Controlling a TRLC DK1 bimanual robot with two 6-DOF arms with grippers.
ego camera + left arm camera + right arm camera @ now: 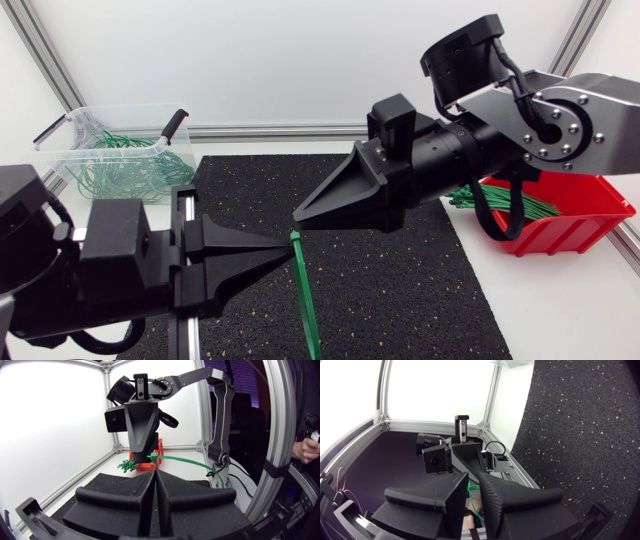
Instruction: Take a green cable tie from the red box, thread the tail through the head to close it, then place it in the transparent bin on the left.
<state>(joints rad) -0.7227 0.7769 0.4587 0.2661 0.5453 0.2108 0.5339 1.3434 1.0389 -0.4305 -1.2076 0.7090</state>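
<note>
With only the left one pinching the green plastic cable tie, both matte black wedge grippers are nearly tip to tip above the black speckled mat. The left gripper is clamped flat on the strap. The right gripper, fingers nearly together, is empty, close to the tie's head in the left wrist view. Holding it this way likely lets tail meet head for threading. The red plastic box and the transparent plastic bin stand well apart on either side, so placing is not yet due.
</note>
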